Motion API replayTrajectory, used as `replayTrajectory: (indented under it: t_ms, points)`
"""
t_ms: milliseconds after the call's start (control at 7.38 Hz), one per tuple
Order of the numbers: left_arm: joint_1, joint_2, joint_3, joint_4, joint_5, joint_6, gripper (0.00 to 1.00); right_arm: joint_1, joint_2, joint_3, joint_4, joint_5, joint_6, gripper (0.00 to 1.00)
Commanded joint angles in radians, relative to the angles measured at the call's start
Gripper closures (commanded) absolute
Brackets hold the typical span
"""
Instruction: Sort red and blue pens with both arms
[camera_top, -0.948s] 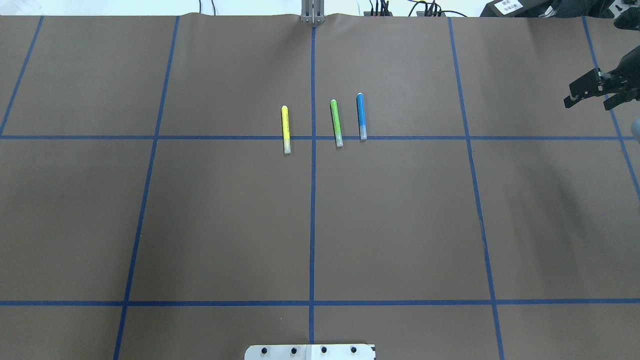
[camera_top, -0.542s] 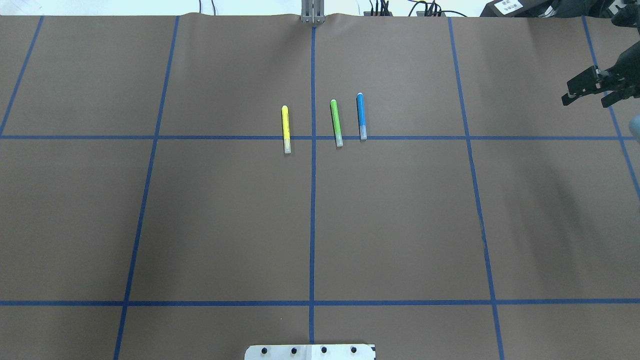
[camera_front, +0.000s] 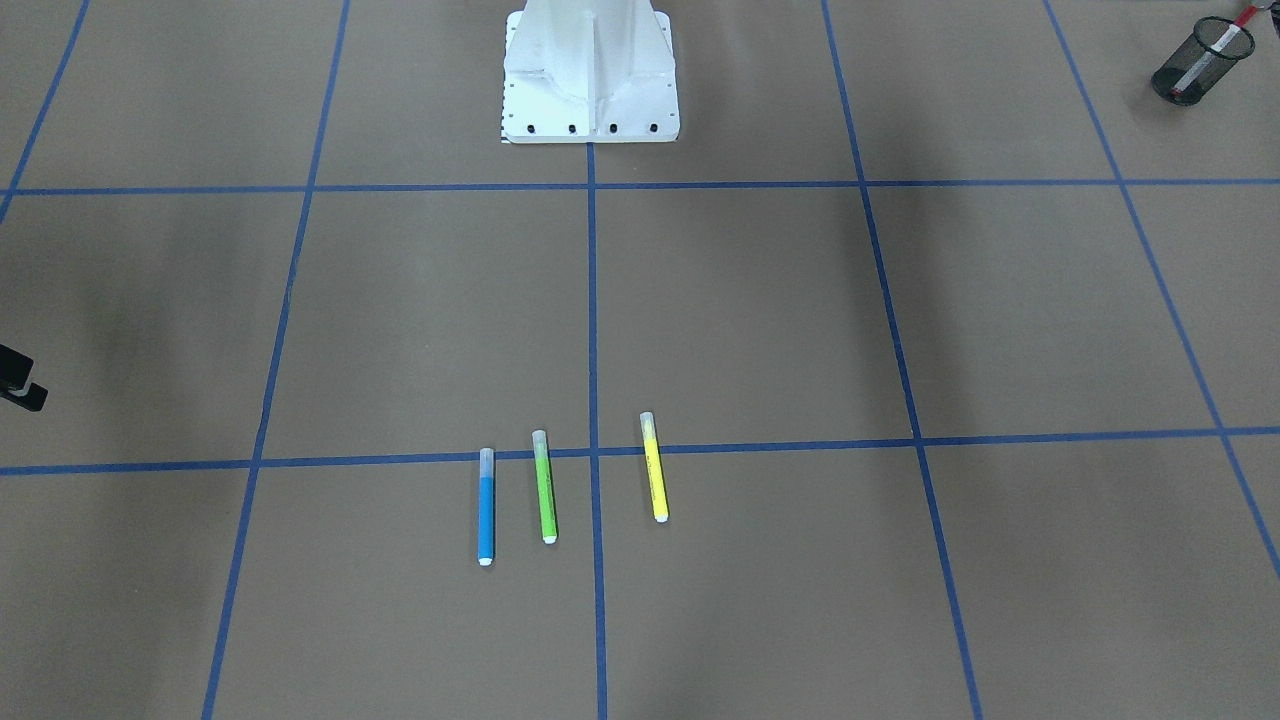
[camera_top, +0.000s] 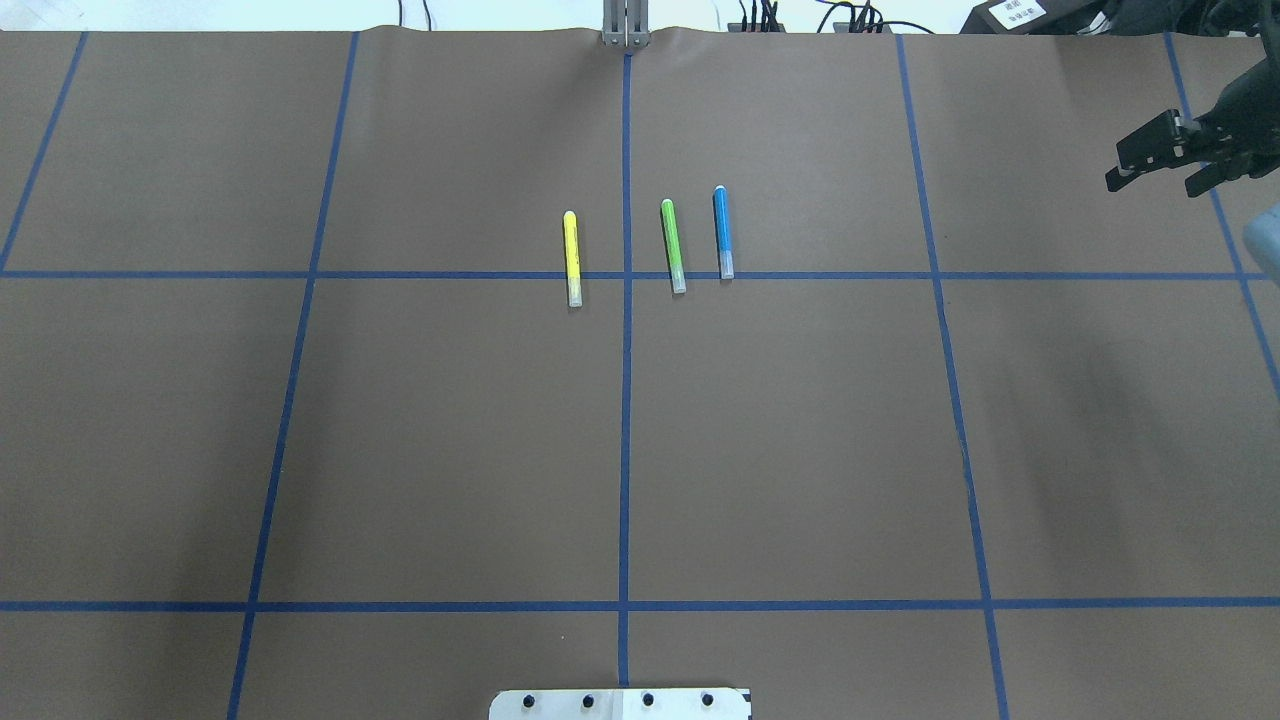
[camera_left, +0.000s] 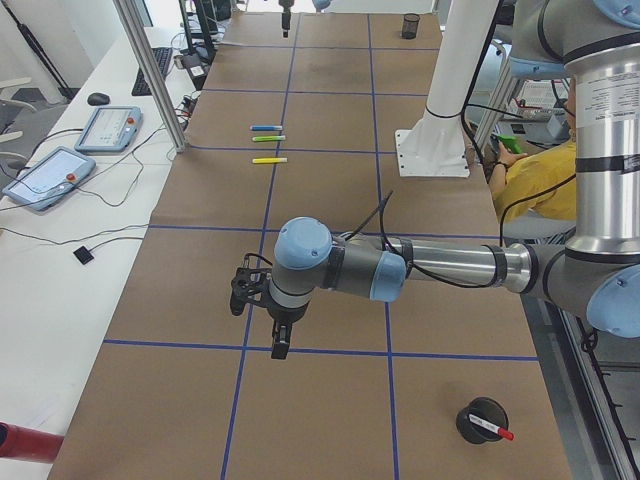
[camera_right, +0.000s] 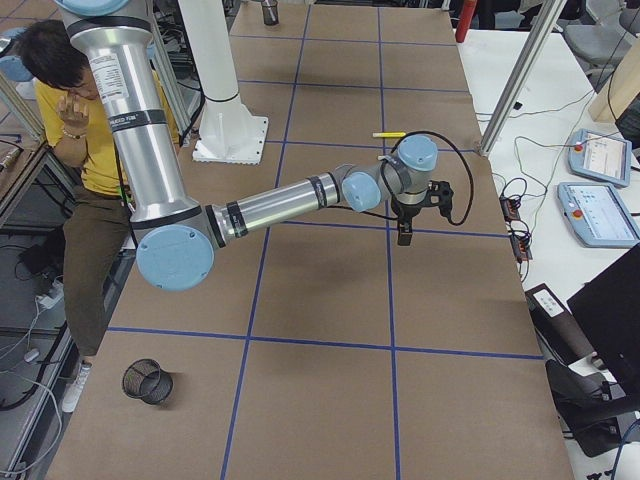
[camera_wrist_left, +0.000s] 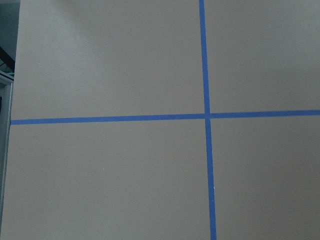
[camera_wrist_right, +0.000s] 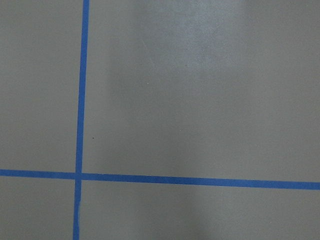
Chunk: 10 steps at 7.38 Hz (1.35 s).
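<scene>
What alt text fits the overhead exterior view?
Three markers lie side by side mid-table: yellow marker, green marker, blue pen, left to right. The right gripper hangs open at the upper right edge, far from them. The brown table carries a blue tape grid.

I work in a robotics lab: my surface (camera_top: 450, 430) carries a blue tape grid (camera_top: 625, 400), teach pendants (camera_left: 110, 128) alongside

Tbl (camera_top: 450, 450): blue pen (camera_top: 722, 232), grn mkr (camera_top: 672, 245), yel mkr (camera_top: 571, 258), mesh cup (camera_front: 1195, 68).
</scene>
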<state>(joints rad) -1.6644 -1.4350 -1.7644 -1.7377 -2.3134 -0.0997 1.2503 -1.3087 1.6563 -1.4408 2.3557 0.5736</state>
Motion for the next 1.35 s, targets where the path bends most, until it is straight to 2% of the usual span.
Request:
replayTrajectory:
  t_ms: [0,677,813,948,1219]
  points:
    - [0.000,0.011,0.011,-0.017,-0.049,-0.012,0.00,-0.067,0.081,0.016,0.000,-0.004,0.162,0.00]
    - [0.000,0.015,0.010,-0.016,-0.066,-0.012,0.00,-0.264,0.270,-0.021,-0.016,-0.168,0.371,0.00]
    - [0.000,0.015,0.011,-0.016,-0.078,-0.014,0.00,-0.300,0.307,-0.054,-0.027,-0.196,0.380,0.00]
    - [0.000,0.015,0.010,-0.016,-0.078,-0.014,0.00,-0.322,0.392,-0.116,-0.096,-0.199,0.391,0.00]
    - [0.000,0.030,0.010,-0.026,-0.077,-0.008,0.00,-0.350,0.480,-0.218,-0.150,-0.207,0.391,0.00]
